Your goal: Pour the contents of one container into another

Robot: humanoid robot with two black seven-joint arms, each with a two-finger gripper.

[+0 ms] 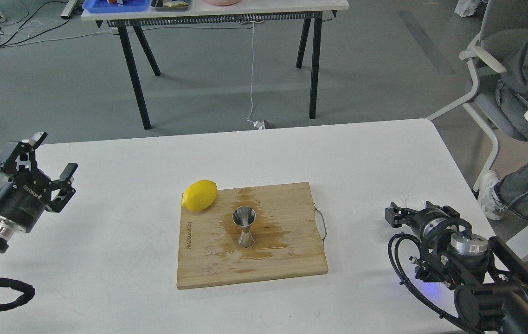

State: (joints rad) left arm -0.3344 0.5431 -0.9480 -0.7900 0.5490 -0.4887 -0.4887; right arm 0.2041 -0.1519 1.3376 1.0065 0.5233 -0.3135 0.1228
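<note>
The steel hourglass jigger (244,225) stands upright on the wet middle of the wooden cutting board (292,264). My right gripper (401,214) hovers low over the table to the right of the board. It is open and no longer holds the small clear glass cup (413,202), of which only a faint rim shows behind the dark fingers. At the table's left edge, far from the board, my left gripper (49,160) is held up open with nothing between its fingers.
A yellow lemon (199,195) lies on the board's far left corner. A brownish puddle (264,253) spreads around the jigger. The board has a metal handle (322,226) on its right side. A seated person (524,139) is beyond the white table's (106,260) right edge.
</note>
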